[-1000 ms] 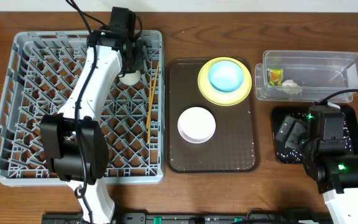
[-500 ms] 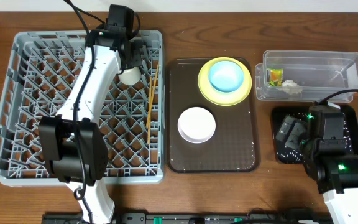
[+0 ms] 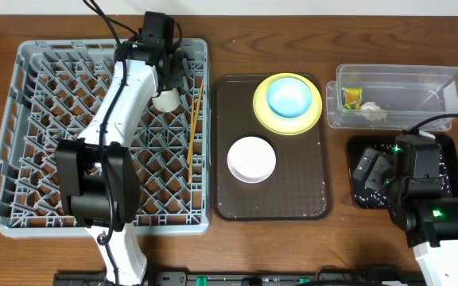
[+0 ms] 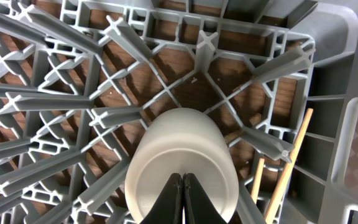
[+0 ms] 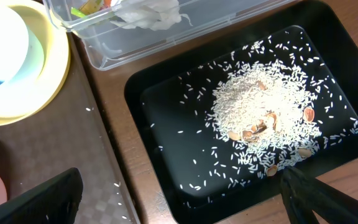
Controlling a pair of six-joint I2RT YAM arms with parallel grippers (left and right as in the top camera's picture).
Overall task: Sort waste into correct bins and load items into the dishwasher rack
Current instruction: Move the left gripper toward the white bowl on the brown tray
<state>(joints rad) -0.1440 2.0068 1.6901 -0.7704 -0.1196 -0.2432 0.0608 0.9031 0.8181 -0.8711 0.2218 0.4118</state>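
My left gripper [image 3: 170, 78] hangs over the far right part of the dishwasher rack [image 3: 38, 159], its fingers pressed together with nothing between them. Just below the left gripper [image 4: 182, 178] a small white cup [image 4: 179, 146] lies on its side among the pegs, also visible from overhead as the cup [image 3: 164, 100]. Wooden chopsticks [image 3: 195, 127] lie in the rack to its right. My right gripper [image 5: 180, 183] stands open above the near edge of the black tray [image 5: 166, 112], which holds rice scraps [image 5: 266, 106]. The clear tub [image 3: 444, 87] holds the wrapper [image 3: 351, 98] and tissue [image 3: 372, 111].
A brown serving tray [image 3: 293, 191] sits between rack and bins. On it are a yellow plate [image 3: 258, 107] carrying a light blue dish [image 3: 289, 97], and a white bowl [image 3: 251, 159] nearer me. Stray rice grains dot the brown tray's right edge [image 5: 104, 180].
The left gripper wobbled slightly over the cup and came back to nearly the same spot. The right arm has not moved.
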